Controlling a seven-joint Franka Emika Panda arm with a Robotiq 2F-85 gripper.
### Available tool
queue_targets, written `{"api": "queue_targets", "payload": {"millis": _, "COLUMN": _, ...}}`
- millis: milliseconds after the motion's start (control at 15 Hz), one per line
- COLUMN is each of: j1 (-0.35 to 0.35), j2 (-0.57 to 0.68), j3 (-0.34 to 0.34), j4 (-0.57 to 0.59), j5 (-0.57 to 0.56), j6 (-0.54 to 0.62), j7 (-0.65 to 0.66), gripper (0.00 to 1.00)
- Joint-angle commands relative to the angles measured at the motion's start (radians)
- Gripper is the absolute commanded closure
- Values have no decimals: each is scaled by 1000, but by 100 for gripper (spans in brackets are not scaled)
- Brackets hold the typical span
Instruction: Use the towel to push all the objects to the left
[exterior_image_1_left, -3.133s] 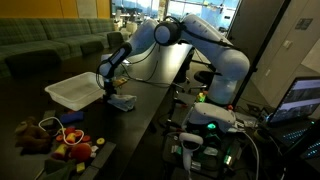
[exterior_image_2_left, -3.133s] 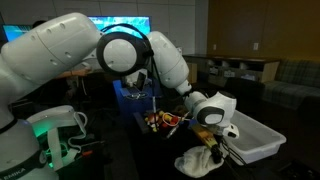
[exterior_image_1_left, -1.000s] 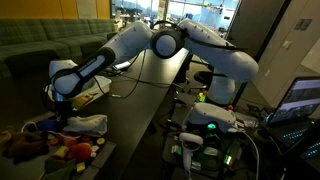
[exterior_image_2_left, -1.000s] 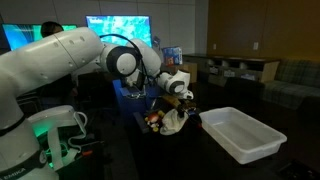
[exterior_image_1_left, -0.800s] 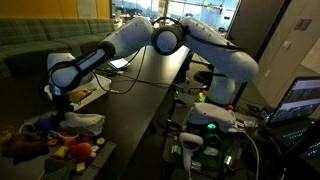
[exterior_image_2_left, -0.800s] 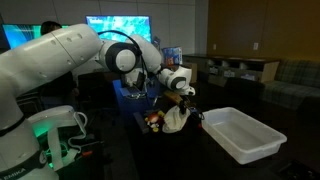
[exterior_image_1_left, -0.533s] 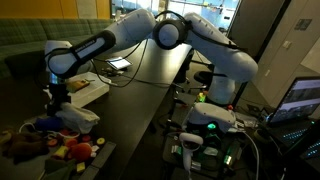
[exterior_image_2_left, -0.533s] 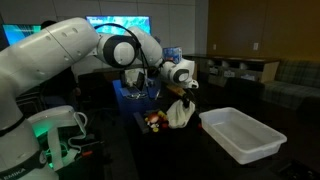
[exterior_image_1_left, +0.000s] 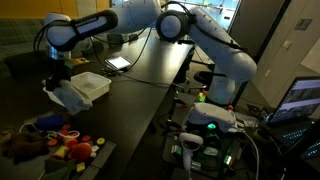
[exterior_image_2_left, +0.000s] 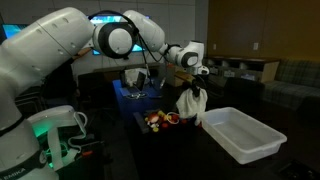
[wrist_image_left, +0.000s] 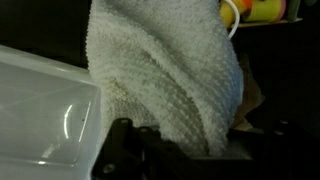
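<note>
The pale towel (exterior_image_2_left: 191, 103) hangs bunched from my gripper (exterior_image_2_left: 196, 76), which is shut on its top, lifted above the dark table. In an exterior view the towel (exterior_image_1_left: 68, 97) dangles below the gripper (exterior_image_1_left: 58, 80), beside the white tray (exterior_image_1_left: 93, 84). The objects (exterior_image_1_left: 60, 142), small red, yellow, orange and brown toys, lie in a cluster lower on the table, apart from the towel. They also show as the objects (exterior_image_2_left: 160, 120) left of the tray (exterior_image_2_left: 240, 135). In the wrist view the towel (wrist_image_left: 165, 75) fills the middle above the gripper (wrist_image_left: 195, 152), with toys (wrist_image_left: 258, 10) at the top right.
The tray (wrist_image_left: 40, 110) lies close beside the hanging towel. A flat tablet (exterior_image_1_left: 118, 63) rests farther back on the table (exterior_image_1_left: 150, 85). Control gear with a green light (exterior_image_1_left: 208, 122) stands off the table's edge. The arm (exterior_image_2_left: 60, 55) spans the near side.
The gripper has risen and swung toward the toys, lifting the towel off the table beside the toys. The towel now hangs free. Some of the toys have visibly shifted.
</note>
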Motion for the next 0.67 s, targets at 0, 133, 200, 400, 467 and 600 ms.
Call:
{"api": "queue_targets", "payload": {"millis": 0, "j1": -26, "j2": 52, "j3": -29, "j4": 159, "j5": -14, "j6": -64, "j7": 27, "gripper": 97}}
{"api": "queue_targets", "payload": {"millis": 133, "j1": -49, "j2": 91, "j3": -49, "j4": 242, "j5": -10, "j6": -42, "j7": 48, "gripper": 97}}
{"api": "queue_targets", "payload": {"millis": 200, "j1": -64, "j2": 113, "j3": -53, "j4": 286, "j5": -2, "j6": -33, "j7": 61, "gripper": 97}}
{"api": "queue_targets", "payload": {"millis": 400, "j1": -105, "j2": 181, "j3": -66, "j4": 410, "j5": 2, "j6": -25, "j7": 92, "gripper": 97}}
{"api": "queue_targets", "payload": {"millis": 467, "j1": -114, "j2": 207, "j3": -72, "j4": 447, "j5": -3, "j6": -19, "j7": 102, "gripper": 97}}
{"api": "queue_targets", "payload": {"millis": 600, "j1": -131, "j2": 253, "j3": -79, "j4": 502, "j5": -7, "j6": -3, "j7": 117, "gripper": 97}}
